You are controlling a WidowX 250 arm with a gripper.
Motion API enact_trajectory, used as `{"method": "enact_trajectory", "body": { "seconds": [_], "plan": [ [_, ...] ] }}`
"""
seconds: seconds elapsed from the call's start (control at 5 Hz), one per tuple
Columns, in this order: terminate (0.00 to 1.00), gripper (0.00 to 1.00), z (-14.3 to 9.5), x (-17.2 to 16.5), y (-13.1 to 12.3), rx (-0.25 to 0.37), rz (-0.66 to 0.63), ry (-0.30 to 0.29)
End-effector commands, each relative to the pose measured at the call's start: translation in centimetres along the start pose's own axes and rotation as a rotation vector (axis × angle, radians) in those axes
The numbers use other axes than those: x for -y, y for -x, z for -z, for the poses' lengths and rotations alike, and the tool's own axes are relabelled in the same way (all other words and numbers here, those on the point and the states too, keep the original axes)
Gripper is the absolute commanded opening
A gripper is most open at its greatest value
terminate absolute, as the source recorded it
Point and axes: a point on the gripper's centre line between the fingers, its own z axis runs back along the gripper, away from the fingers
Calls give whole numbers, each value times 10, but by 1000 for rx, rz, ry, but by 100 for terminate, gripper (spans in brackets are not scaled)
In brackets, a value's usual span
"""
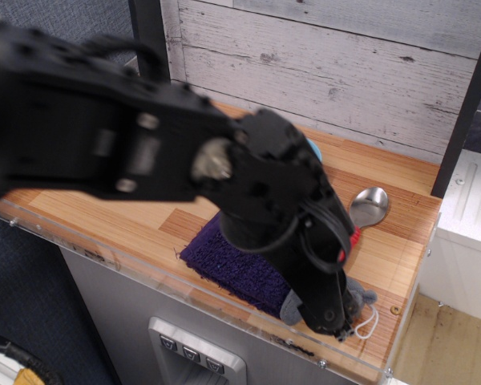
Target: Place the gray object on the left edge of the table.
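Observation:
The gray object, a small plush animal (pixel 292 305), lies at the front right of the table (pixel 395 250), by the corner of a purple cloth. Only its gray edges and its white string loop (pixel 368 324) show. My black gripper (pixel 329 318) reaches down from the left and sits right over the plush, covering most of it. The arm hides the fingertips, so I cannot tell how the jaws stand or whether they hold the plush. The table's left part is largely hidden behind my arm.
A purple cloth (pixel 224 258) lies at the front middle. A metal spoon (pixel 369 205) with a red handle (pixel 355 236) lies to the right of it. A sliver of a light blue bowl (pixel 314 149) shows behind my arm. A clear acrylic rim (pixel 104 250) runs along the front edge.

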Motion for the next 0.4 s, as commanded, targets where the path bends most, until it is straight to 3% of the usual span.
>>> {"method": "enact_trajectory", "body": {
  "seconds": [0.0, 0.2],
  "plan": [
    [0, 100, 23, -9, -4, 17, 14, -12],
    [0, 100, 31, -7, -1, 0, 27, -8]
  ]
}}
